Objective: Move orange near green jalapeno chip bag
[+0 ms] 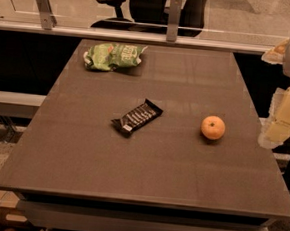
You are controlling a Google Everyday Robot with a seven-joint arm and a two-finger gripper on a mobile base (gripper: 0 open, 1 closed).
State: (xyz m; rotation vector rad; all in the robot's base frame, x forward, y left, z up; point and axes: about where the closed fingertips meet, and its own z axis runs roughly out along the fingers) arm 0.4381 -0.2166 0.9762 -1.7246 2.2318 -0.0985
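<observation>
The orange (213, 127) is a small round fruit lying on the right part of the dark table (170, 174). The green jalapeno chip bag (113, 56) is a wrinkly light-green bag with white lettering, lying at the table's far left corner. My gripper (278, 123) hangs at the right edge of the view, just past the table's right side, to the right of the orange and a little above the table. It holds nothing that I can see. The orange and the bag are far apart.
A long black candy bar wrapper (137, 117) lies slantwise in the middle of the table, between the orange and the bag. Behind the table runs a glass partition with metal posts (173, 17), and an office chair (143, 4) stands beyond it.
</observation>
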